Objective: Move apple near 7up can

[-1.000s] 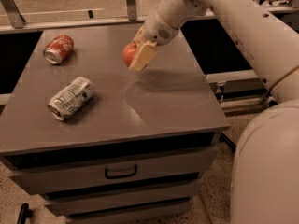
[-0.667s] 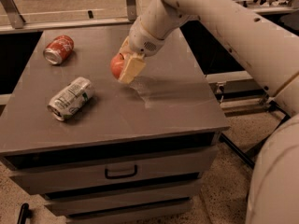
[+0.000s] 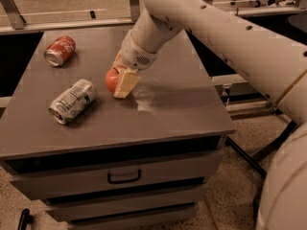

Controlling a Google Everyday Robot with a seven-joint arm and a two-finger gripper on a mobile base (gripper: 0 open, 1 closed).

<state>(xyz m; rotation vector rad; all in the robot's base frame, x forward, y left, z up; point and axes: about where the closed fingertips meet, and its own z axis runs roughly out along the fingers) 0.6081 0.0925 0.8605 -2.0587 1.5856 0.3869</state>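
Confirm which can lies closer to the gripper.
The silvery-white 7up can, front-left of the gripper releasing the apple at the table middle; the red can lies farther back near the rear-left corner.

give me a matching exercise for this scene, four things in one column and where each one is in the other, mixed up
Things
1. apple
2. 7up can
3. red can
4. drawer handle

Places
A. lying at the back left of the table top
B. on the cabinet front, below the table top
C. being released by the gripper, near the middle of the table top
D. lying on its side near the front left of the table top

Pairs: 1-C, 2-D, 3-A, 4-B
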